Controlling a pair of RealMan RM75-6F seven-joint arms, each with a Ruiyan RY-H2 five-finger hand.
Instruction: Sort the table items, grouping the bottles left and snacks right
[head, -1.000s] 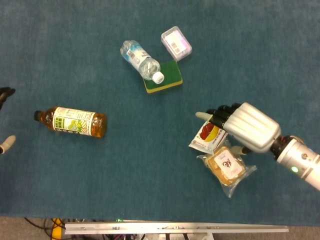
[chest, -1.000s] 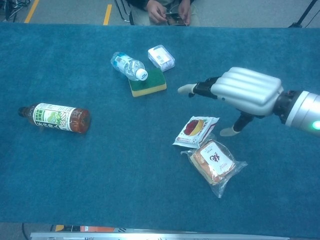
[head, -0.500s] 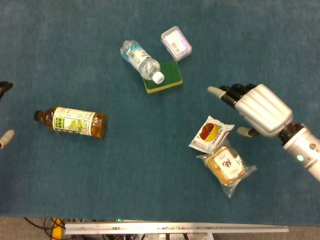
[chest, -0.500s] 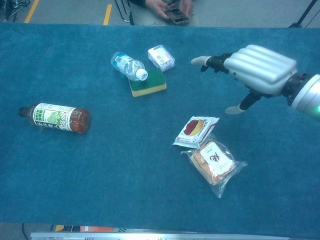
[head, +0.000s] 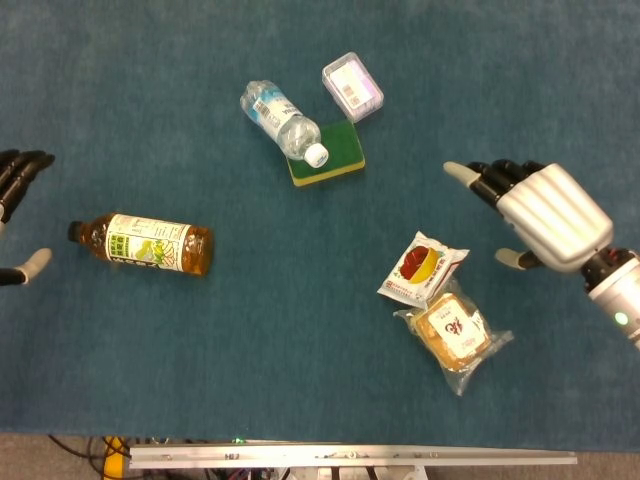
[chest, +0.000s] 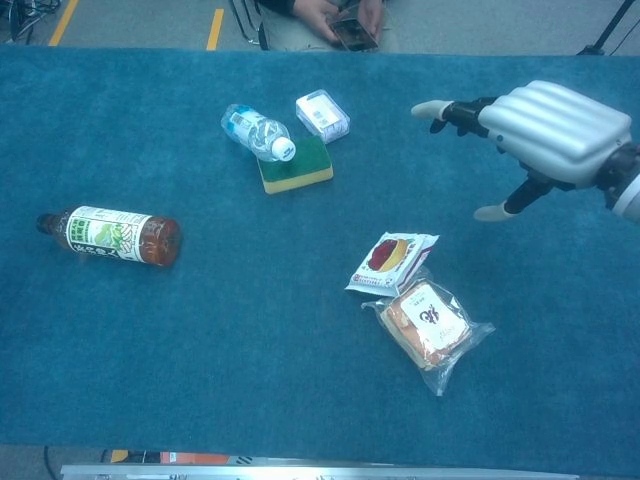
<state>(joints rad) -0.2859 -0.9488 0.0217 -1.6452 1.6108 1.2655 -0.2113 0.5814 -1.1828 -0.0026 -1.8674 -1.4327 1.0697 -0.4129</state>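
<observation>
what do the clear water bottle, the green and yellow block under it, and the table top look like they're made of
Water bottle: thin clear plastic, glossy and see-through, with a white cap. Block: likely a foam sponge, matte yellow body with a green scrubbing layer on top. Table: covered in what looks like blue felt or short carpet, dull and fuzzy.

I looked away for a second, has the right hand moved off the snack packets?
Yes. The right hand has pulled back to the right and farther up the table, away from the red-and-white snack packet, and now holds nothing.
</observation>
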